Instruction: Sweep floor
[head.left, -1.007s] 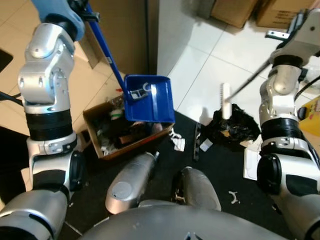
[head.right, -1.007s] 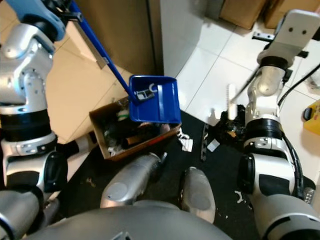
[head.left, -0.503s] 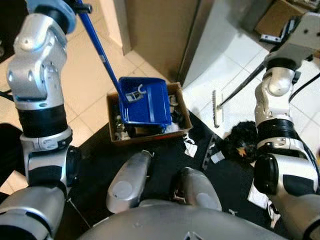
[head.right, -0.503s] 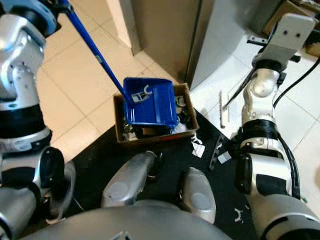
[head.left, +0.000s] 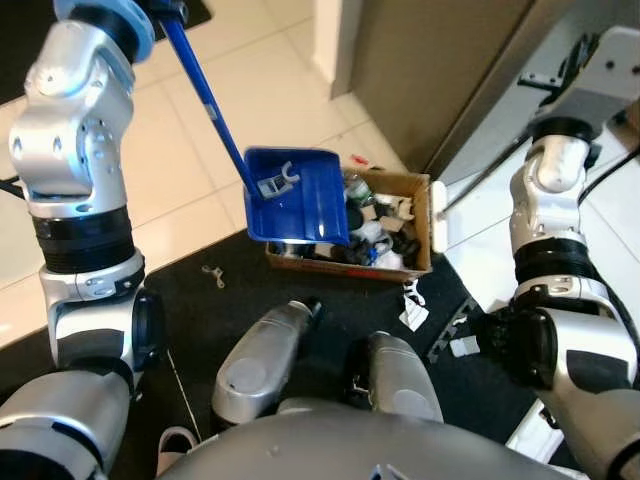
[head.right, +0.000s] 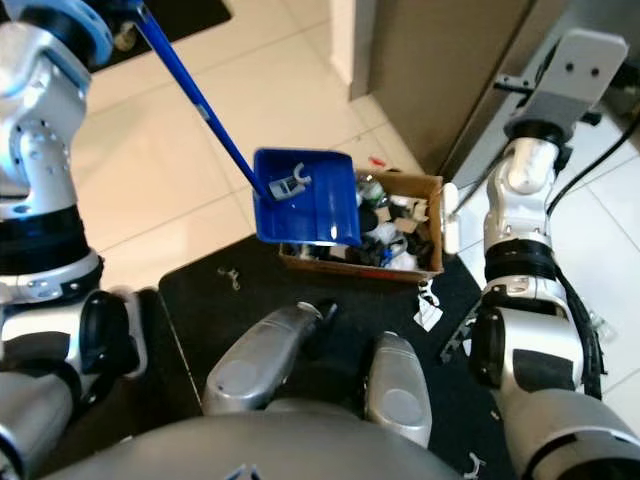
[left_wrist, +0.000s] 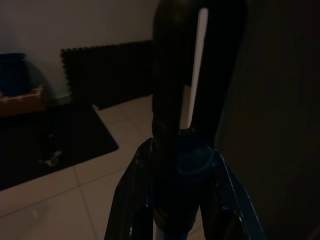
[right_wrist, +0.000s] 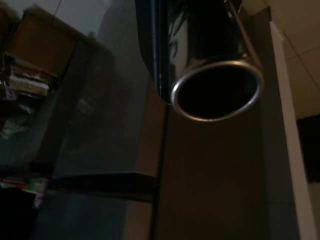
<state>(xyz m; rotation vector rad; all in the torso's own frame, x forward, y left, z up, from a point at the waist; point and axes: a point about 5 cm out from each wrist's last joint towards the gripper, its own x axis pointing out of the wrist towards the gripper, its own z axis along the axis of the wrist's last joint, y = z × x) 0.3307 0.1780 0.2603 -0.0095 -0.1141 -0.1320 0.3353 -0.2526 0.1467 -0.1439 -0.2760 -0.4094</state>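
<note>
Blue dustpan (head.left: 300, 195), handle gripped in our left pincer (left_wrist: 172, 165), overhangs the cardboard box (head.left: 405, 262); tilted, debris may miss. Right pincer's state: unclear.

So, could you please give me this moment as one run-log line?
phase: moving with empty dustpan and broom | dustpan: over box | broom head: at box edge | box: full of litter

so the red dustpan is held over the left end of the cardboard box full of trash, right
Not quite: the dustpan is blue, not red, as the left eye view shows. It does hang over the left end of the cardboard box full of trash, on its long blue handle.
</note>
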